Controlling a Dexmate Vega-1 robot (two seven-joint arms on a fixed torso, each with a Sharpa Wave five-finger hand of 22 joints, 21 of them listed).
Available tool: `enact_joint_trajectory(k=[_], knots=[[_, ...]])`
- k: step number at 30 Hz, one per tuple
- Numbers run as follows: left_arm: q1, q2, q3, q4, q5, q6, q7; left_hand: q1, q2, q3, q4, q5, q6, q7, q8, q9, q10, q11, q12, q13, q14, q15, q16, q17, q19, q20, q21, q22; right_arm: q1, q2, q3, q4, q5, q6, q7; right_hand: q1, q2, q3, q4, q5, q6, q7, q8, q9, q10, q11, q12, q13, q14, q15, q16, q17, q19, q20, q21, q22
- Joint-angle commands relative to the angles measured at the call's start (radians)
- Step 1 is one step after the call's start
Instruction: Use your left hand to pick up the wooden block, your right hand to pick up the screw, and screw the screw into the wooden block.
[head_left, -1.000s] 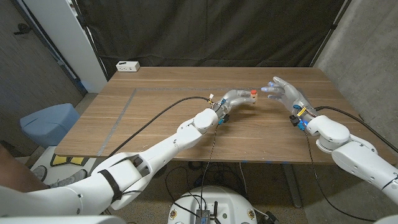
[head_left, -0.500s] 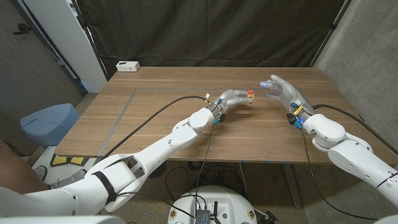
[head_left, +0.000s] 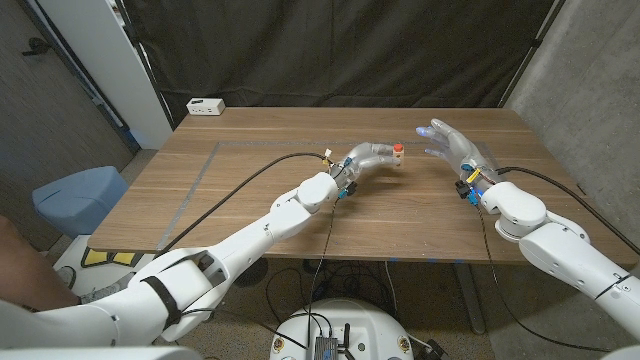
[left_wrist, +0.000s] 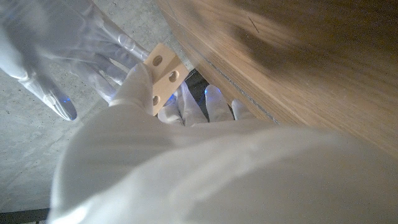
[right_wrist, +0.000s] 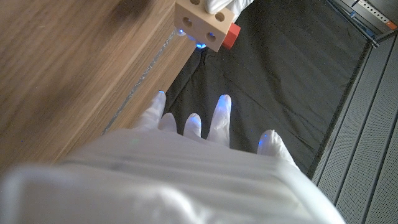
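My left hand (head_left: 372, 158) holds the wooden block (head_left: 392, 155) above the table (head_left: 250, 190), red screw (head_left: 398, 149) already seated in it. My right hand (head_left: 455, 150) is empty, fingers spread, at 3 o'clock of the block, near but apart.

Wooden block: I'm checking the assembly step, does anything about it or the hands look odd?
Nothing looks damaged or spilled. The left hand holds the wooden block above the table, and the red screw already sits in its top. The right hand is open beside it, holding nothing.
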Motion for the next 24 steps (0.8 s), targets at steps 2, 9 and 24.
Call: enact_joint_trajectory(k=[2,9,24], knots=[[-0.025,0.011,-0.008,0.042,-0.013,-0.039,-0.052,0.001,0.009,0.025,0.027,0.003,0.011,-0.002,0.007,0.004,0.01,0.0,0.01,0.005,0.008,-0.045,0.005,0.002,-0.003,-0.002,0.002,0.003,0.025,0.039,-0.033,0.0,-0.031,-0.015,-0.051,0.011,0.0,0.003,-0.01,0.006,-0.039,-0.006,-0.002,-0.006,-0.019,-0.005,-0.008,0.005,-0.008,-0.005,-0.008,0.001,-0.014,-0.004,-0.004,0.002],[-0.037,0.013,-0.011,0.063,-0.02,-0.057,-0.076,0.0,0.009,0.026,0.027,0.004,0.013,-0.001,0.007,0.004,0.01,0.0,0.011,0.005,0.008,-0.045,0.005,0.002,-0.002,0.0,0.002,0.003,0.048,0.073,-0.062,0.019,-0.055,-0.013,-0.079,0.014,-0.002,0.004,-0.015,0.005,-0.113,-0.017,-0.005,-0.018,-0.05,-0.01,-0.015,0.004,-0.021,-0.017,-0.014,0.001,-0.023,-0.025,-0.004,0.002],[-0.089,-0.026,-0.012,0.172,-0.016,-0.086,-0.075,-0.001,0.01,0.026,0.028,0.004,0.012,-0.002,0.007,0.004,0.009,0.0,0.01,0.005,0.007,-0.044,0.005,0.003,-0.002,0.002,0.002,0.003,0.118,0.107,-0.113,0.083,-0.054,-0.005,-0.043,0.011,-0.001,0.004,-0.019,0.004,-0.306,-0.038,-0.008,-0.041,-0.107,-0.038,-0.014,0.0,-0.058,-0.059,-0.019,0.003,-0.078,-0.061,-0.012,0.001]])
